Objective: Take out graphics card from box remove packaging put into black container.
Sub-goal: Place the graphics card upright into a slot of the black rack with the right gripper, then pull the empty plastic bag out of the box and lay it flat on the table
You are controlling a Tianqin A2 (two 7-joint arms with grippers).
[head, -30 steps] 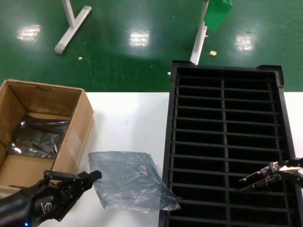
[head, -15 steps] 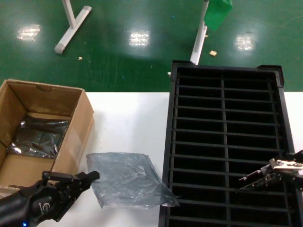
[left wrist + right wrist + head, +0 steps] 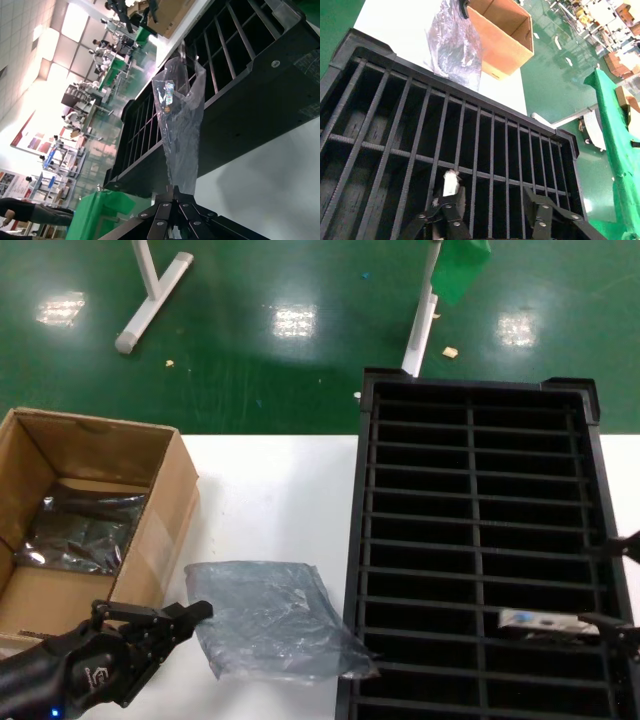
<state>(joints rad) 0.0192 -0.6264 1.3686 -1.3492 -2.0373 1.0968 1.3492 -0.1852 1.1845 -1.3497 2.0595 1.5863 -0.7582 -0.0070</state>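
Bare table [image 3: 270, 500] lies open between the box [image 3: 165, 510] and black container [image 3: 470, 540]; packaging [image 3: 275, 620] blocks the near strip.

We looked down on a glossy green floor [image 3: 250, 350] that threw back bright patches of overhead light [image 3: 295, 320]. Two white stand legs [image 3: 150, 290] [image 3: 420, 325] stood on it beyond the white table [image 3: 270, 500]. Small scraps of debris [image 3: 449, 352] lay near one leg. Farther off we made out what seemed to be green workbenches [image 3: 117, 62], though blurred.

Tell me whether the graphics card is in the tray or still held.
In: the graphics card lies in a black container slot; the right pincer is open.
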